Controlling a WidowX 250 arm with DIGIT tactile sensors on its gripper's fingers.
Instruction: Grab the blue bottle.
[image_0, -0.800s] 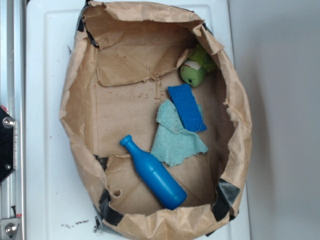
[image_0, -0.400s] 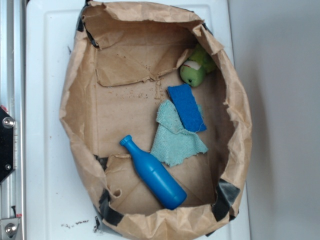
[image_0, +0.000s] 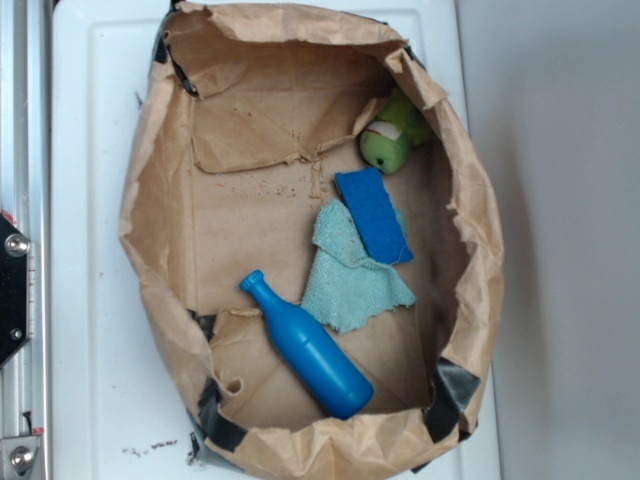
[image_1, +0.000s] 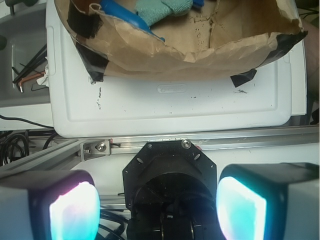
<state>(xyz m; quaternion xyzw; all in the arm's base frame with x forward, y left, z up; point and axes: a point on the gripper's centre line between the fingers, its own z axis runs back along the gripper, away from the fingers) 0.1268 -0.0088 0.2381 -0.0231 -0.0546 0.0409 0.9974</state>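
Note:
The blue bottle (image_0: 307, 346) lies on its side on the floor of a brown paper bag (image_0: 150, 215), neck toward the upper left, base near the bag's lower wall. In the wrist view a part of the blue bottle (image_1: 122, 14) shows over the bag's rim at the top. My gripper (image_1: 157, 210) is open and empty, its two glowing pads (image_1: 75, 212) wide apart, well back from the bag, over the robot's black base. The gripper does not show in the exterior view.
A light teal cloth (image_0: 350, 275) lies just right of the bottle with a flat dark-blue sponge (image_0: 373, 213) on its upper edge. A green soft toy (image_0: 392, 138) sits in the bag's upper right corner. The bag stands on a white tray (image_0: 90, 150). A metal rail (image_1: 150, 145) runs in front of the robot's base.

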